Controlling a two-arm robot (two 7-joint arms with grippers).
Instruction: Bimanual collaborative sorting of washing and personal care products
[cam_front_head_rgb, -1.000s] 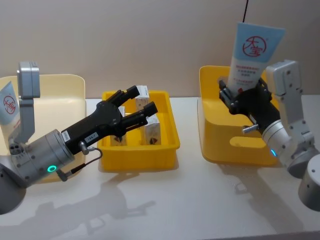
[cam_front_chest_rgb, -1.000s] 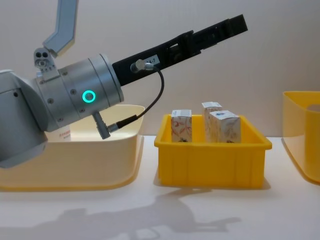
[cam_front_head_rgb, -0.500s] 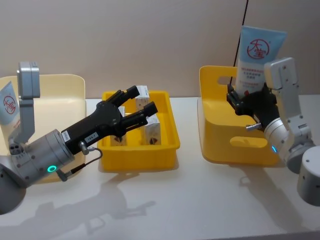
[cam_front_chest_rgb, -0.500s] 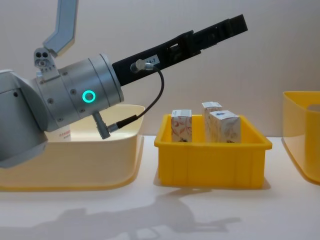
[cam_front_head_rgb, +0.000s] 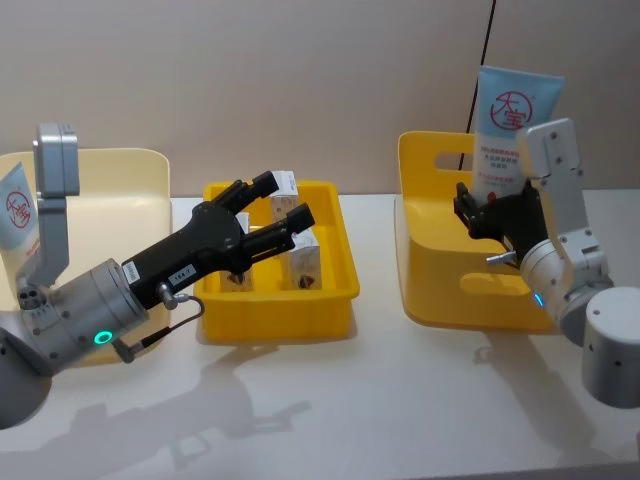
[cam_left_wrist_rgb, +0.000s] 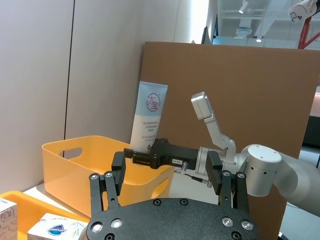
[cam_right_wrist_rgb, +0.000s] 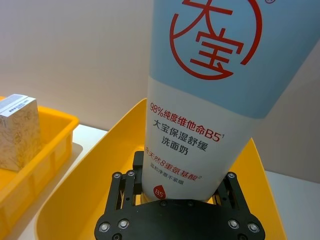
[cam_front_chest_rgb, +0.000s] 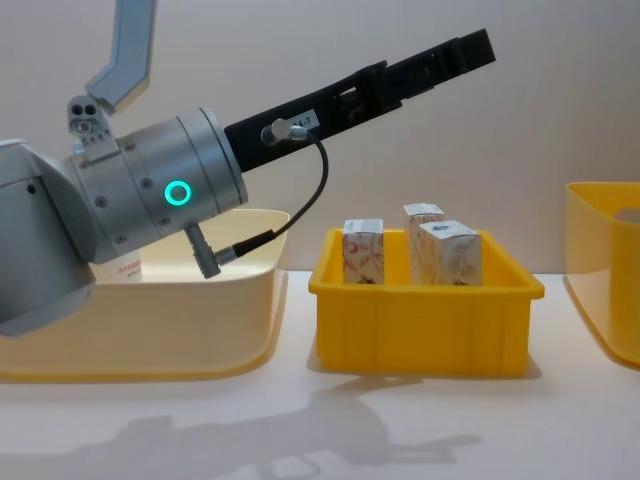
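My right gripper is shut on the lower end of a tall pale-blue tube with a red round logo, holding it upright above the right yellow bin. The right wrist view has that tube clamped between the fingers. My left gripper hangs open over the middle yellow tray, holding nothing. Small white floral cartons stand upright in the tray. From the left wrist, the held tube and the right gripper appear beyond the left fingers.
A pale-yellow bin at the left holds another blue tube. The three containers stand in a row on the white table. A brown board stands behind the right bin. Bare table lies in front of the containers.
The right gripper has shifted a little with the tube, which now stands slightly lower and more upright over the right bin. The left arm has not moved.
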